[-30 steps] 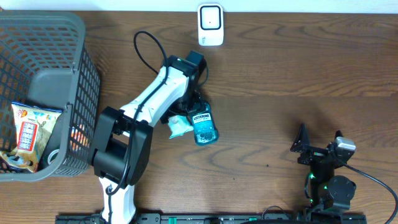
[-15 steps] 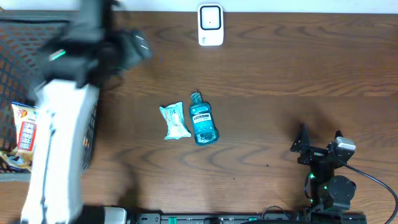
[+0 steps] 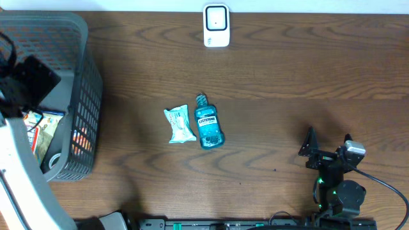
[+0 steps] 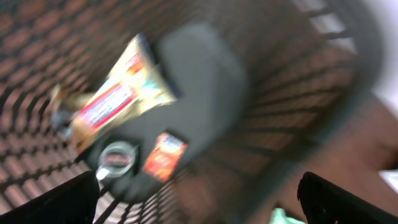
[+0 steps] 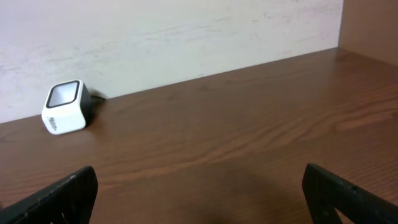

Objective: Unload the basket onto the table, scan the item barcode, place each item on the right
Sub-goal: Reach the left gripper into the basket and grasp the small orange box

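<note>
On my counter (image 3: 287, 76) I count one white scanner (image 3: 216, 25), one blue bottle (image 3: 208, 127), one pale packet (image 3: 179, 124) and one grey basket (image 3: 77, 38) — inside it one snack bag (image 4: 115, 99), one small red packet (image 4: 164, 155), one round thing (image 4: 115, 157).

Your left arm (image 3: 19, 172) shows as a broad white shell, smooth and rounded at the edges, capped by a boxy black wrist head (image 3: 32, 80). A thin looped cable (image 3: 9, 46), also black, sits beside that head. The left fingers (image 4: 59, 199) are matte black wedges, sharp in the wrist view. Your right arm (image 3: 342, 195) is compact and all black, round at the base, with small green lights (image 3: 319, 182) glowing on it and a pale grey block (image 3: 354, 150) mounted near the top. A black trailing cable (image 3: 383, 184) runs off it. The 2 right fingers (image 3: 310, 142) are black and tapered; from the right wrist camera they show as dark wedges in the lower corners.
</note>
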Motion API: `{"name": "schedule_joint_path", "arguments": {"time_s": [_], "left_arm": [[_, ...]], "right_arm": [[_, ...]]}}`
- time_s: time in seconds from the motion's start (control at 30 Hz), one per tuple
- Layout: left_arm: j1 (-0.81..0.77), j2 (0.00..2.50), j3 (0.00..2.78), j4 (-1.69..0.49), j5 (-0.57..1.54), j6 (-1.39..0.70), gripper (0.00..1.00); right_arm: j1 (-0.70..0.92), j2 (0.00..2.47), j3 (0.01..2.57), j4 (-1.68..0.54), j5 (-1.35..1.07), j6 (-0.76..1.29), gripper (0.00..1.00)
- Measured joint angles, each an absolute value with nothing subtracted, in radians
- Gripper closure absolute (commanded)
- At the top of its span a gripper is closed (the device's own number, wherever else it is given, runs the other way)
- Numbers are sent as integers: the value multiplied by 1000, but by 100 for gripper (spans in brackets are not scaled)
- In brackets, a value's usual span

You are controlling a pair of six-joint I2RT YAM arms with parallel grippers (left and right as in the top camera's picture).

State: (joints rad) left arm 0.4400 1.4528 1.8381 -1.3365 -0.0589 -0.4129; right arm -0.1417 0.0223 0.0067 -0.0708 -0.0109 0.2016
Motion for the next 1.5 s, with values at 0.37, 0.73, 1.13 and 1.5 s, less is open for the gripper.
{"name": "schedule_joint_path", "arguments": {"time_s": [0.37, 0.73, 1.13, 1.5], "left_arm": [[535, 1663, 1575, -1338, 76, -721, 2], [537, 1723, 1332, -1230, 96, -1167, 2], [529, 1724, 1085, -825, 87, -1240, 2], [486, 1720, 1046, -765, 73, -1195, 71]], "right_arm": [[-142, 22, 7, -71, -11, 202, 1], [-142, 22, 7, -70, -11, 202, 1], [-142, 22, 7, -71, -11, 202, 1], [-142, 22, 7, -71, -11, 202, 1]]}}
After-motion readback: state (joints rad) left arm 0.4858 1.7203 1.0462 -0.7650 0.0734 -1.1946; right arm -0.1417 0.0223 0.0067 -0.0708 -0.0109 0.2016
